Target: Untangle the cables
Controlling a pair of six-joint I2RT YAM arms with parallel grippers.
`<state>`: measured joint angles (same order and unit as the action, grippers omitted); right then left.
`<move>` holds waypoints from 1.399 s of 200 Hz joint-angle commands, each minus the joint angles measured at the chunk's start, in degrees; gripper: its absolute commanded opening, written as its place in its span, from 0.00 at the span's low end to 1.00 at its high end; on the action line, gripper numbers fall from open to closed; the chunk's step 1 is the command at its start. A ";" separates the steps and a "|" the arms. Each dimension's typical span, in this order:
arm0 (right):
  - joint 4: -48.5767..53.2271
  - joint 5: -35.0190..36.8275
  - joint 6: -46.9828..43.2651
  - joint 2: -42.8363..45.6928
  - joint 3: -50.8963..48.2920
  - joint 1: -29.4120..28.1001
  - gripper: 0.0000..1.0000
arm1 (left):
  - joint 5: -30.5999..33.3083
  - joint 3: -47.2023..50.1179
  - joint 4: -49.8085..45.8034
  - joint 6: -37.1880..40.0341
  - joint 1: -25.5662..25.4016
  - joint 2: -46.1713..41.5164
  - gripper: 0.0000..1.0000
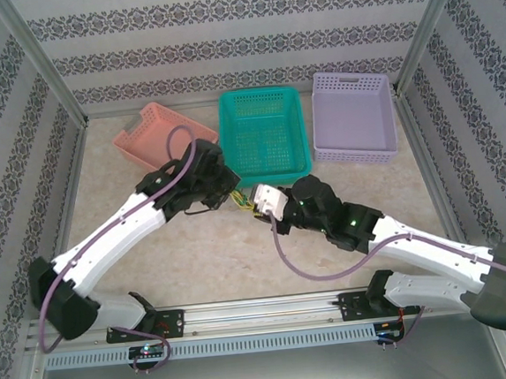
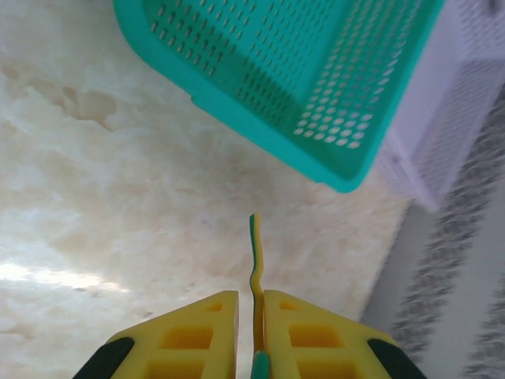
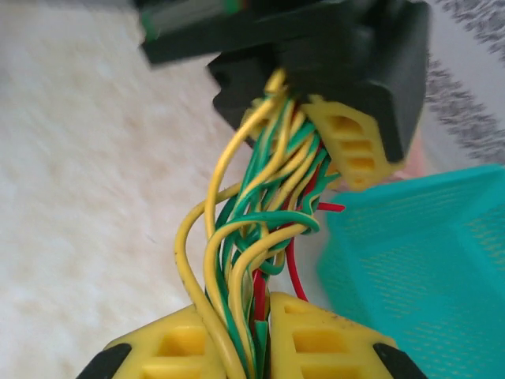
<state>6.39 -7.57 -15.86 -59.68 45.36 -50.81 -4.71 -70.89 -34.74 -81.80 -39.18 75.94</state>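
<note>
**Cables strung between both sets of fingers, mid-surface, just short of the teal basket**

- The cables hang as a short bunch of yellow, green and red wires at the middle of the surface; the bunch looks lifted clear of it, though I cannot tell whether any loop touches down.
- Right fingers are pinched narrow on the thick end of the bunch; the wires run straight ahead from them to the left fingers, so the long axis lies fingertip to fingertip, slanting from far left to near right.
- Left fingers are closed to a slit on a single yellow-green strand; its free tip pokes up past them toward the teal basket.
- Both arms are equally near; each already holds its end.
- Judgement: the next move is to open the left fingers and release the strand.
- Room: open surface toward the left edge, the right edge and the near edge; the teal basket's near rim sits just beyond the fingers, so the far side is tight.
- Pink basket at the far left corner and lilac basket at the far right stand well apart from the work.
</note>
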 commanded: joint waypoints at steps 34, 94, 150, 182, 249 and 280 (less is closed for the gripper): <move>-0.42 -27.18 47.56 -7.65 -3.70 14.85 0.00 | 18.95 11.67 15.90 -13.74 2.07 -10.14 0.00; 5.54 -51.87 53.96 -22.05 4.08 20.75 0.00 | 22.18 14.82 18.72 -13.73 1.53 -13.62 0.00; 19.72 -15.09 25.10 -8.99 6.90 10.66 0.00 | 15.62 7.27 -1.16 -13.39 2.43 -10.31 0.52; 15.36 -11.87 19.16 -3.97 2.07 10.44 0.00 | 15.52 3.56 -13.52 -13.27 3.03 -11.57 0.72; 12.92 -13.17 16.68 -4.25 1.92 10.26 0.00 | -5.70 6.73 0.09 -10.71 4.52 -4.01 0.46; 12.70 -13.61 16.44 -4.97 2.18 9.16 0.00 | -7.33 7.71 4.92 -12.09 4.37 -1.02 0.46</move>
<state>20.93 -21.50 2.28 -64.29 47.59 -40.53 -7.33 -63.59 -35.33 -94.08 -35.11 74.41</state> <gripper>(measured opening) 0.136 0.457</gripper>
